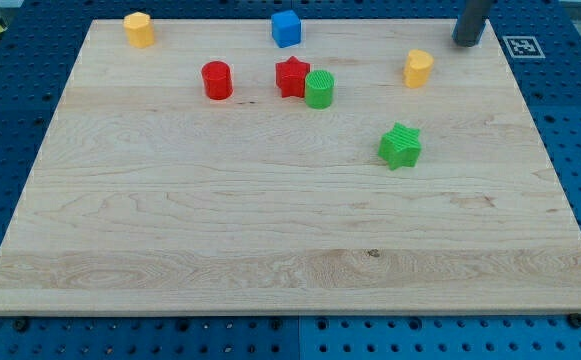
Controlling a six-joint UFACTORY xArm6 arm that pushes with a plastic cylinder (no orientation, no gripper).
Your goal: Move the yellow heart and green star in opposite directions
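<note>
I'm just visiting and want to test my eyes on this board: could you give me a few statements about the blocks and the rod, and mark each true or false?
1. The red star block touches the green cylinder block. True.
2. My tip presses against the green star block. False: it stands apart, near the wooden board's top right corner.
3. The blue cube block sits by the view's top edge. True.
4. The yellow heart block lies at the view's bottom left. False: it is upper right, above the green star block.
</note>
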